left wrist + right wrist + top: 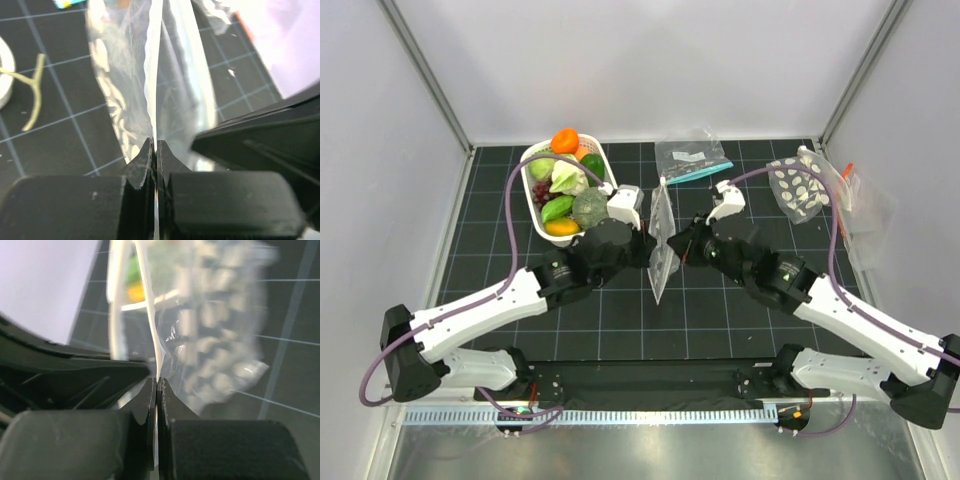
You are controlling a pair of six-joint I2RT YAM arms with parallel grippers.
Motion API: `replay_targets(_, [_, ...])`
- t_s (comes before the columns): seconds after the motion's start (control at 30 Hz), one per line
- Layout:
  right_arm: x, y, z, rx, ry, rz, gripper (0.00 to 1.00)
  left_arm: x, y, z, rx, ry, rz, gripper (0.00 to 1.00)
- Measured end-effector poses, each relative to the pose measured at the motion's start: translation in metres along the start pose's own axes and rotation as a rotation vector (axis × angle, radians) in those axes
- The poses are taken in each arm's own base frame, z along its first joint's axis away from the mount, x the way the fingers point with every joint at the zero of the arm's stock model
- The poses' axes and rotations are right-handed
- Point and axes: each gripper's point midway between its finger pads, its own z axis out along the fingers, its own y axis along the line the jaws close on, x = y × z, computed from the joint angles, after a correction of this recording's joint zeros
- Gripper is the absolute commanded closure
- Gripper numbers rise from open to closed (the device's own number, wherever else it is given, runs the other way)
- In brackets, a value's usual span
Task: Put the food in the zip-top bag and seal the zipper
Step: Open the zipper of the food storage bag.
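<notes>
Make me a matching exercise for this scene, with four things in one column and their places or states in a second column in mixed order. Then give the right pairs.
Things
1. basket
2. zip-top bag
3. teal-strip bag
4. red-strip bag

Places or states
A. far right of the mat
B. upright, pinched by left tool and right tool
C. far left, holding toy food
D. far middle, lying flat

Pairs: 1-C, 2-B, 3-D, 4-A
</notes>
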Motion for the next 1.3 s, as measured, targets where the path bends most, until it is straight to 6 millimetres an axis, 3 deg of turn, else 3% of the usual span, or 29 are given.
replay_targets(0.2, [-0.032, -0.033, -0.004, 0.304, -0.027, -0.091, 0.99, -0.010, 0.021, 0.008, -0.171, 0.007, 0.044, 1.00])
replay_targets(0.33, [-0.045, -0.066, -0.012, 0.539, -0.038, -0.193, 0.99, -0.014, 0.039, 0.013, -0.280, 0.022, 0.073, 1.00])
replay_targets(0.47, [-0.050, -0.098, -0.029, 0.738, -0.034, -0.302, 0.81, -0.012, 0.061, 0.016, -0.351, 0.050, 0.075, 1.00])
replay_targets(0.5, [-0.052, -0.106, -0.033, 0.778, -0.033, -0.324, 0.70, -0.011, 0.065, 0.017, -0.361, 0.057, 0.075, 1.00])
replay_targets(0.6, [-0.056, -0.117, -0.043, 0.836, -0.035, -0.356, 0.59, -0.008, 0.068, 0.020, -0.366, 0.069, 0.062, 1.00])
replay_targets(0.83, [-0.061, -0.134, -0.048, 0.876, -0.022, -0.365, 0.54, 0.011, 0.059, 0.029, -0.287, 0.114, 0.035, 1.00])
replay_targets(0.93, [-0.051, -0.137, -0.041, 0.850, 0.017, -0.372, 0.68, 0.023, 0.062, 0.033, -0.261, 0.146, 0.019, 1.00])
replay_targets(0.97, [-0.046, -0.137, -0.038, 0.837, 0.033, -0.375, 0.83, 0.027, 0.061, 0.034, -0.250, 0.156, 0.013, 1.00])
replay_targets(1.03, [-0.039, -0.136, -0.034, 0.812, 0.067, -0.387, 0.98, 0.031, 0.058, 0.038, -0.226, 0.168, -0.006, 1.00])
replay_targets(1.17, [-0.040, -0.130, -0.029, 0.793, 0.089, -0.394, 0.99, 0.036, 0.050, 0.051, -0.173, 0.190, -0.043, 1.00])
replay_targets(1.3, [-0.054, -0.125, -0.030, 0.844, 0.101, -0.420, 0.99, 0.052, 0.048, 0.072, -0.136, 0.237, -0.090, 1.00])
